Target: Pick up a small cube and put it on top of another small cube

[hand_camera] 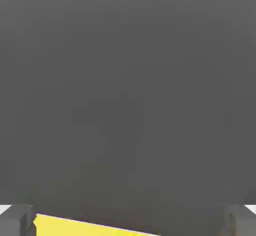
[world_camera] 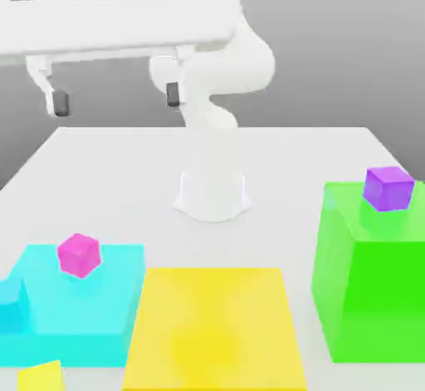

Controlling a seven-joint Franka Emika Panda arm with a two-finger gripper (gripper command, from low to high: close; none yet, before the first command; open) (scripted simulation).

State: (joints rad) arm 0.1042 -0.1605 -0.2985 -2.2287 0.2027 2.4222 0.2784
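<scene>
Your white two-finger gripper point(world_camera: 117, 99) hangs high, fingers spread wide; the small plain yellow cube point(world_camera: 41, 378) sits slightly turned, no longer axis to name.

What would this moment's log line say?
jaws: open, empty | small yellow cube: not on small cyan cube

Gripper point(world_camera: 117, 100) open, upper L of frame, above the blocks, nothing btwn fingers. Arm base point(world_camera: 212, 194) upright, ctr. Cyan slab point(world_camera: 91, 306) lower L, w/ magenta cube point(world_camera: 79, 256) on top, turned cornerwise. Cyan cube point(world_camera: 10, 305) at L edge, cut off by frame. Yellow cube point(world_camera: 41, 378) bottom L corner, partly cut off. Yellow slab point(world_camera: 212, 327) bottom ctr. Green block point(world_camera: 373, 277) lower R, purple cube point(world_camera: 388, 188) on top.
</scene>
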